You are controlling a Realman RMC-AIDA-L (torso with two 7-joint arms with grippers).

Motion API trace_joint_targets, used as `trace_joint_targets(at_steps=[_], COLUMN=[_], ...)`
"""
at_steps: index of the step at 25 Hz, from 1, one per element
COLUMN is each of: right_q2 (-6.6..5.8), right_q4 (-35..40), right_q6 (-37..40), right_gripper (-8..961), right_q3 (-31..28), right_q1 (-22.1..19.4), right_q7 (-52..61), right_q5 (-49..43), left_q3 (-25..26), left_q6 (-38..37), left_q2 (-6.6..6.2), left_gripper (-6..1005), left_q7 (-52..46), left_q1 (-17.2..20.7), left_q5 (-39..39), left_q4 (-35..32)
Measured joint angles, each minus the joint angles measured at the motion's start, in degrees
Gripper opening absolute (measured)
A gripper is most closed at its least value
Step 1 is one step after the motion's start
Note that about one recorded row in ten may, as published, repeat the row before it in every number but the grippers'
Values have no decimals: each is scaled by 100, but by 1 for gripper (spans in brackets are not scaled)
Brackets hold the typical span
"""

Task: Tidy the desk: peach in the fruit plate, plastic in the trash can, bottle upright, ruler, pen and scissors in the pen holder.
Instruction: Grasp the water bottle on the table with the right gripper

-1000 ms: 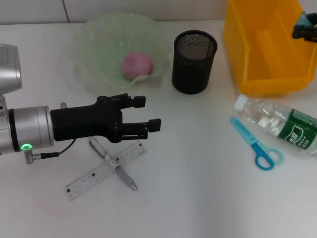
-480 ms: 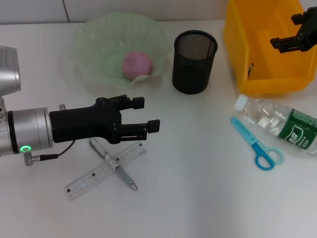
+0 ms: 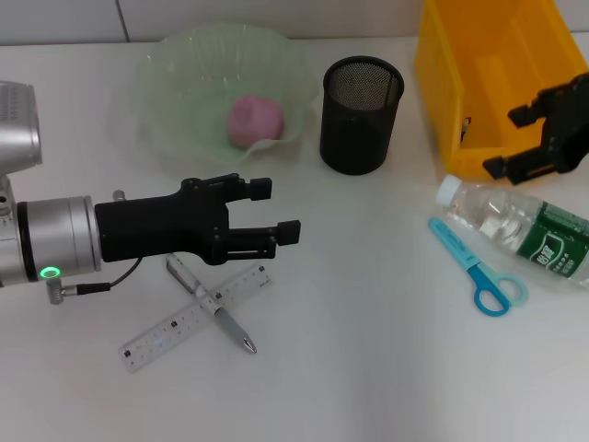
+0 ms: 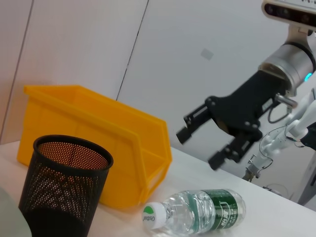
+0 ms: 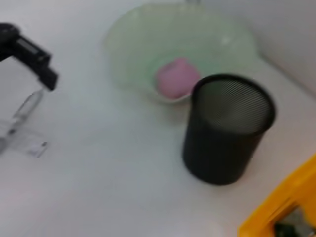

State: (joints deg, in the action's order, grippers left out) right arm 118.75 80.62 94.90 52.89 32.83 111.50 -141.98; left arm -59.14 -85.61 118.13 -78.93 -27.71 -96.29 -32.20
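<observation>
Left claw (image 3: 273,210) above ruler (image 3: 195,316) and pen (image 3: 211,305); right claw (image 3: 518,141) just behind bottle (image 3: 520,230), scissors (image 3: 477,268) nearer.

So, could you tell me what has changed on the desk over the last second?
The right gripper, open and empty, has come down from the far corner of the yellow bin to its front edge, just above the lying bottle. The left gripper stays open over the ruler and pen; the small item the right one held is now in the bin.
</observation>
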Motion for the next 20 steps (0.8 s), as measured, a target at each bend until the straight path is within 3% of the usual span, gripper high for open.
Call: trace_joint_targets(at_steps=[8, 20], right_q2=[21, 26], right_q4=[-127, -890], right_q6=[356, 40], right_gripper=[776, 777], right_q3=[9, 28], right_q1=[41, 189], right_q7=[84, 178], right_q5=[-435, -1002], left_q3=[-1, -11], left_q6=[0, 42], left_q2=[2, -1], left_gripper=[848, 847], left_q7=[0, 27], left_q1=[-7, -15], left_q5=[-12, -24], left_q4=[2, 12])
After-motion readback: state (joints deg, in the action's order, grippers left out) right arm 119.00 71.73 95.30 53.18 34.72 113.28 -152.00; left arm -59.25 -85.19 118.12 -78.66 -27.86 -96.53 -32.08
